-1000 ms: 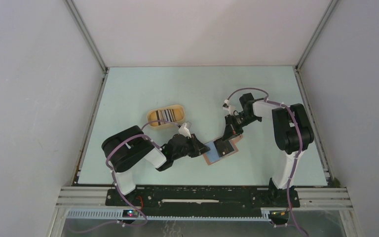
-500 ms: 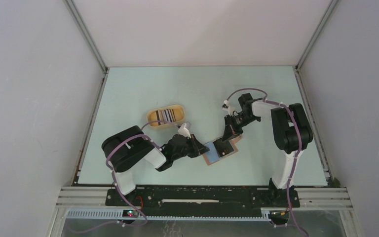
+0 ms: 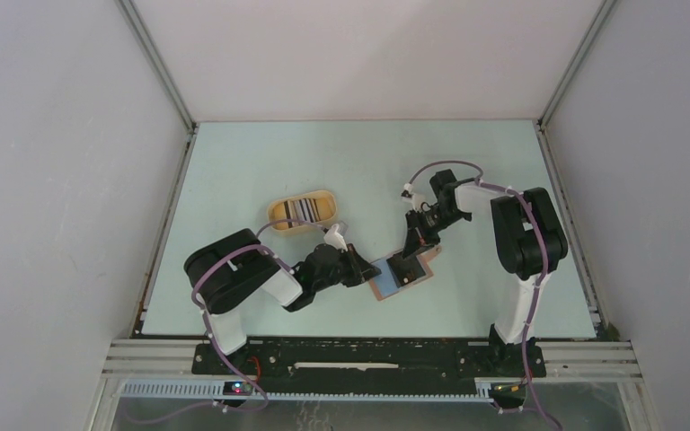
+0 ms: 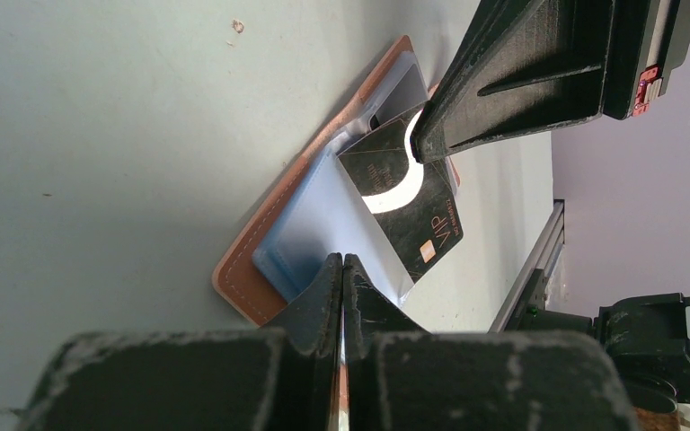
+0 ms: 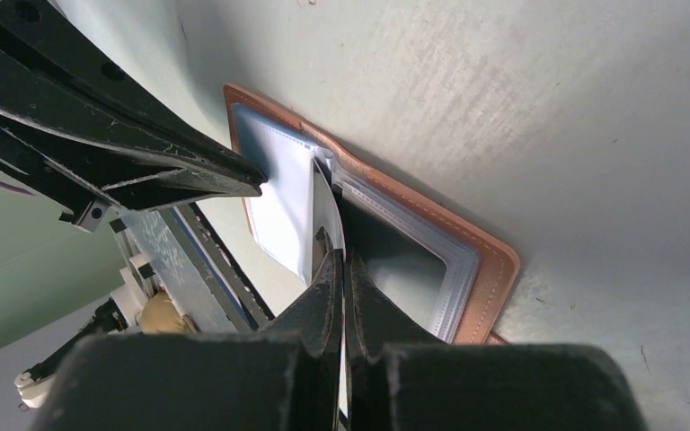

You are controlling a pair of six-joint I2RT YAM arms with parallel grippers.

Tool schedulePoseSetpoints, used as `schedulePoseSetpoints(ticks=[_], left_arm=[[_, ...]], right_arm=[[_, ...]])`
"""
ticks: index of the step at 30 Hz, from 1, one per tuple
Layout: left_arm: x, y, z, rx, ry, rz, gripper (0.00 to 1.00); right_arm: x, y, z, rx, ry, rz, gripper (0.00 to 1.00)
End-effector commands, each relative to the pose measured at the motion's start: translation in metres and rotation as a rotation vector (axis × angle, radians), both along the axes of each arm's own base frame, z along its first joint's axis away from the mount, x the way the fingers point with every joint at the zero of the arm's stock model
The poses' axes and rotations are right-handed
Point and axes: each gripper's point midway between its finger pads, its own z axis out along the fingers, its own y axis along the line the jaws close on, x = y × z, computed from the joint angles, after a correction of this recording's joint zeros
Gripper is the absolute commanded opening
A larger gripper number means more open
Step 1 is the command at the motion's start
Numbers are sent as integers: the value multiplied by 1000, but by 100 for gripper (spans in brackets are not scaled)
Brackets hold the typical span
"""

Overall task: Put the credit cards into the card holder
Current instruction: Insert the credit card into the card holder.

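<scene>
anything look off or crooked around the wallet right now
Yes: the black card, pinched by the right hand, sits skewed across the open card holder, one corner seemingly past its edge, and in the right wrist view it bows instead of lying flat. The left hand pinches a clear sleeve.

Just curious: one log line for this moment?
left gripper: shut on holder | right gripper: shut on card | card: over open holder

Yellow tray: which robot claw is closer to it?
Left. The left gripper pinches the card holder at its left edge, just right of the yellow tray; the right gripper holds a black card at the holder's other side, farther off.
</scene>
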Motion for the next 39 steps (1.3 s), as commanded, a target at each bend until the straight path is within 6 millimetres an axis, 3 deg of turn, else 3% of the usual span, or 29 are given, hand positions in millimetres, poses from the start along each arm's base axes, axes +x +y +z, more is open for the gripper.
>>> schedulePoseSetpoints(ticks=[1,21,29,34,39], left_arm=[[-1,2,5,8,-34,-6,3],[-4,-3,20,-40,-66,-36,11],[-9,3,42,-70,-109,-41,21],[-11,14,40,-28,-114,-28,24],[-16,21,31,4,-99,-24,23]], right_arm=[[3,2,-7,-25,-3,17,0],[-1,21,-4,13,4,63,2],[1,22,2,12,-22,77,14],[3,21,8,-13,-77,101,28],[5,19,18,-53,-158,127,35]])
